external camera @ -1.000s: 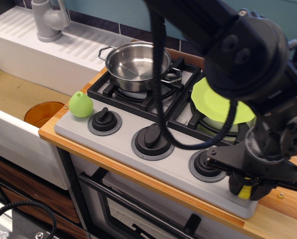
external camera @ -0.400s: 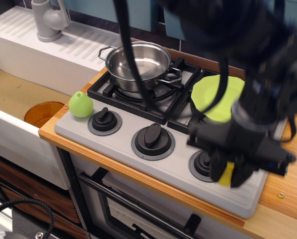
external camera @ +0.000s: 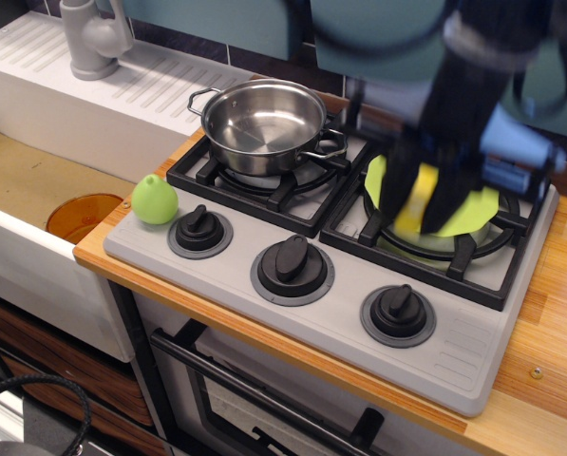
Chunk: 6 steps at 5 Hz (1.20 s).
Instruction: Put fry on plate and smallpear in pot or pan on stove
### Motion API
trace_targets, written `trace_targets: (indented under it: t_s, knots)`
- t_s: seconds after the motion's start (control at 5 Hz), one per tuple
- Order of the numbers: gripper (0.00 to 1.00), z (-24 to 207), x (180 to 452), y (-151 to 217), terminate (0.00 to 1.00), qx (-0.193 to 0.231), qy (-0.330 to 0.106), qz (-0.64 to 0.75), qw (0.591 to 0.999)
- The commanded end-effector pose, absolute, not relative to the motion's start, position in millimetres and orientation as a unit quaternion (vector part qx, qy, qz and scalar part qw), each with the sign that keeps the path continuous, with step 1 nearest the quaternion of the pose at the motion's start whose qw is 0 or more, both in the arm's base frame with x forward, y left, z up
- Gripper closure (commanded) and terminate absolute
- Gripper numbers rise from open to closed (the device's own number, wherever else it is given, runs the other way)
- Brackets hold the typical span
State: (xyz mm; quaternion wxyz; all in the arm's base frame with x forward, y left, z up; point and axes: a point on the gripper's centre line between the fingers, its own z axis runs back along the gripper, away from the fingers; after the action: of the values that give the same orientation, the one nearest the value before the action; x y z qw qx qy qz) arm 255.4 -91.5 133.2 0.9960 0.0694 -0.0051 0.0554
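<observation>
The arm reaches down from the top right, blurred with motion, its gripper (external camera: 418, 204) pointing down over the lime-green plate (external camera: 482, 201) on the far right burner, fingers closed on the yellow fry (external camera: 416, 198). A moment ago it hung lower, near the front right knob. The smooth green pear (external camera: 155, 199) sits at the stove's (external camera: 349, 318) left corner; the shiny steel pot (external camera: 264, 122) stands empty on the far left burner.

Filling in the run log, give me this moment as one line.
gripper: shut on fry | over plate | smallpear: on stove front-left corner | pot: empty
</observation>
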Motion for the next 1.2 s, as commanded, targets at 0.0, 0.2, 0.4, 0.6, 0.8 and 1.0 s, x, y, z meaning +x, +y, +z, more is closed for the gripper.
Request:
trace_targets:
  t_s: [0.0,0.2,0.4,0.6,0.8,1.0]
  knots:
    - [1.00,146.2,307.2,-70.3,0.00,0.068,-0.033,0.030,0.997]
    - [1.00,128.9,320.9,-68.2,0.00,0.058,-0.047,0.024,0.997]
    - [1.00,113.2,329.2,-71.5,0.00,0.046,-0.058,0.021,0.997]
    - [1.00,96.6,332.4,-76.6,0.00,0.030,-0.064,0.018,0.997]
    - [1.00,78.3,332.2,-85.1,0.00,0.015,-0.074,0.023,0.997]
    - [0.00,68.0,330.6,-91.9,0.00,0.014,-0.084,0.027,0.996]
